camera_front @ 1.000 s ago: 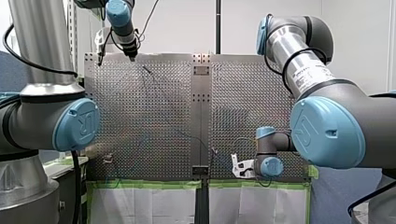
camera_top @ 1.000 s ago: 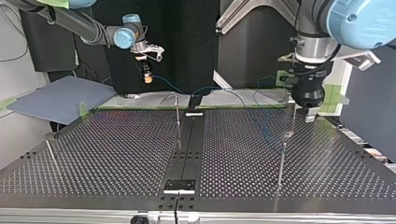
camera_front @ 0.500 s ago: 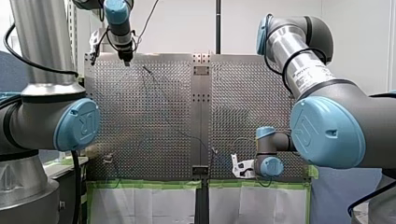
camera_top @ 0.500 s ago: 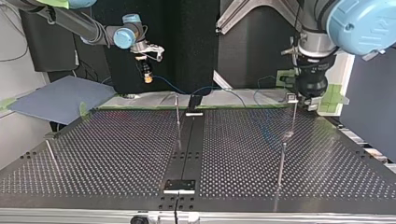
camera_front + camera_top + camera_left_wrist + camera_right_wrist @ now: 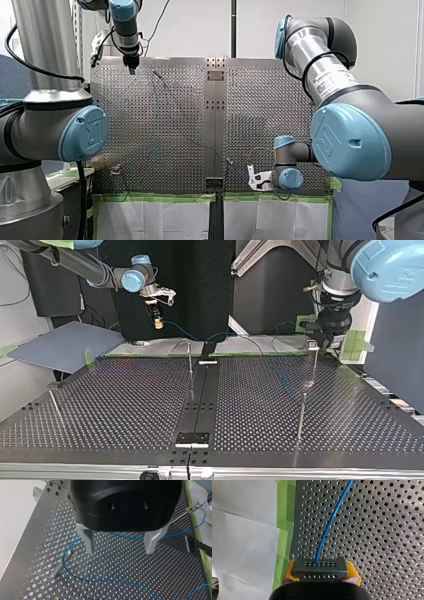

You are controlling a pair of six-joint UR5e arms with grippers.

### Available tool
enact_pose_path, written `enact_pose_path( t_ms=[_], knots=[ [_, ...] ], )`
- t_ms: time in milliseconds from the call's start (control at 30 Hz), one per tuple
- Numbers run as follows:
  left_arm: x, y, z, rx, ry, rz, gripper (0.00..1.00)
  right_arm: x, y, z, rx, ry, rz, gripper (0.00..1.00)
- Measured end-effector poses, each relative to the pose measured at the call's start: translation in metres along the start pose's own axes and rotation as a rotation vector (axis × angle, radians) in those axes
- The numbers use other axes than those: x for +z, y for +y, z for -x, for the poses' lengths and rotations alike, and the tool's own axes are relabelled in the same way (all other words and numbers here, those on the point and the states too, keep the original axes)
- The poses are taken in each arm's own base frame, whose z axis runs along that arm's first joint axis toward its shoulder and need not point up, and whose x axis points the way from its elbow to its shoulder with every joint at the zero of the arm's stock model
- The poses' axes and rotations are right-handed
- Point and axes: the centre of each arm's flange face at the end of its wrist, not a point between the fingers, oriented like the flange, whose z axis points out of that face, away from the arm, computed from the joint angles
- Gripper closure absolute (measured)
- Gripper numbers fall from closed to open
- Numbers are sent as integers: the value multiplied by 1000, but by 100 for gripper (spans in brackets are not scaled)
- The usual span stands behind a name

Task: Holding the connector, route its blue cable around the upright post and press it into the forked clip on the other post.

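My left gripper (image 5: 119, 551) has lifted away from the upright post (image 5: 62, 563), fingers apart and empty; the blue cable (image 5: 326, 531) bends beside that post (routing likely done), its connector (image 5: 320, 567) clamped in my right gripper's (image 5: 321, 572) fingers, clipping probably next

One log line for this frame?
right gripper: shut on connector | left gripper: open, empty, above table | cable: leaves connector, bends at post
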Motion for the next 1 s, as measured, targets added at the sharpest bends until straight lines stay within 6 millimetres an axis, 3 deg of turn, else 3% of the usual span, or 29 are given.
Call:
enact_pose_path(
  t_ms=[567, 800, 1000],
  knots=[
    [3, 3, 2, -10, -12, 9, 0, 0, 0, 0, 0, -1, -1, 100],
    [-1, 11, 13, -81, -88, 32, 0, 0, 0, 0, 0, 0, -1, 100],
    [16, 8, 12, -140, -104, 4, 0, 0, -1, 0, -3, -3, -1, 100]
  ],
)
